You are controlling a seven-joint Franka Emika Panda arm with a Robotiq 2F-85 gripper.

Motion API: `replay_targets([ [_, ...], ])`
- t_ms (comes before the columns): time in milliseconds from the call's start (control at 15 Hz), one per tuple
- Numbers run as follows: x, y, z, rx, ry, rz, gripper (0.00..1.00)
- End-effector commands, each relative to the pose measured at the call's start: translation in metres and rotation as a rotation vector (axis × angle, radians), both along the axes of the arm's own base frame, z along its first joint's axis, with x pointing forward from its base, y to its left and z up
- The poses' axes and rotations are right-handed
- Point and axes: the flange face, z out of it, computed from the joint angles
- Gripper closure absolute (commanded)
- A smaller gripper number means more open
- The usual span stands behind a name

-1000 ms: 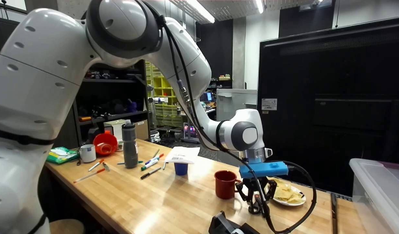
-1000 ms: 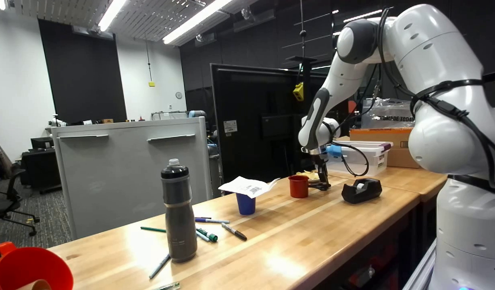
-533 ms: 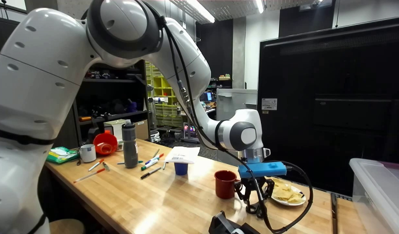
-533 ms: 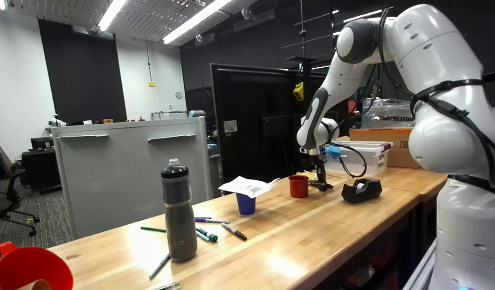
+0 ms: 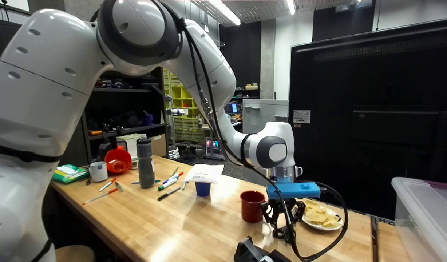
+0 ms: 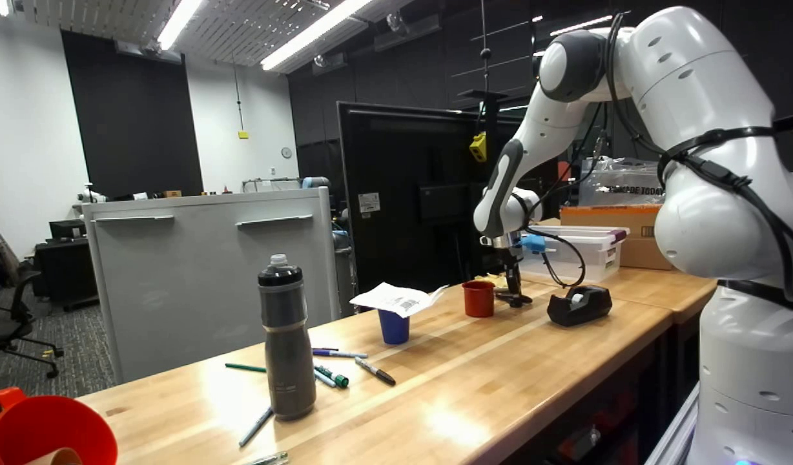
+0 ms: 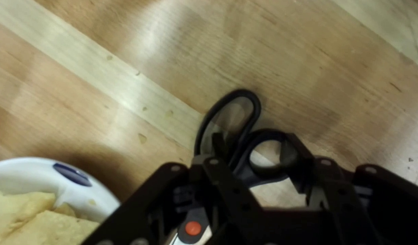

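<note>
Black two-fingered gripper (image 7: pixel 259 156) low over black-handled metal scissors (image 7: pixel 243 164)

Gripper points down, close above the pale laminated-wood table (image 5: pixel 154 222). Fingers part-way open, a plain gap between the tips. Scissors on the tabletop right below, loop handles between and under the fingertips. Wrist view: one tip shows over the long loop, the opposite one at the edge of the round loop; whether either presses on the handles, cannot tell. Round orange pivot (image 7: pixel 193 228) shows by the finger linkage; blades mostly hidden beneath it.

Near the scissors, apart from them: round white plate (image 7: pixel 28 174) with a dark blue mark on its rim, yellow chips (image 7: pixel 49 229) piled in it. Dark-red cylindrical mug (image 5: pixel 251 210), upright, just beside the gripper. Black desktop tape dispenser (image 6: pixel 580 306) near too, closer to the table's edge in an exterior view.

Farther along: tapered blue cup (image 5: pixel 203 190), white printed paper packet (image 5: pixel 204 173) lying across its top. Then loose slim pens and markers (image 5: pixel 168 184), and a tall grey squeeze bottle (image 6: pixel 290 368), upright. Well apart, in an exterior view: red plastic pitcher-like vessel (image 5: pixel 118 162) with its mouth turned sideways, squat white mug (image 5: pixel 98 172) beside it.
</note>
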Motion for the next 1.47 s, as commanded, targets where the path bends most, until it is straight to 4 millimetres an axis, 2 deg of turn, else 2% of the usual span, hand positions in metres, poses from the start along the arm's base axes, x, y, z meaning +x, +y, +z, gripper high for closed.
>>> replay_targets([
  [0, -0.003, 0.002, -0.011, 0.03, 0.025, -0.004, 0.51],
  [333, -0.01, -0.008, -0.01, 0.035, 0.033, -0.049, 0.56],
  [800, -0.03, -0.034, -0.004, 0.031, 0.046, -0.147, 0.61],
  [1000, -0.032, -0.042, -0.004, 0.033, 0.052, -0.188, 0.64],
  [1200, -0.027, -0.037, -0.005, 0.046, 0.062, -0.198, 0.59],
  [1400, -0.02, -0.029, -0.006, 0.054, 0.068, -0.186, 0.59],
])
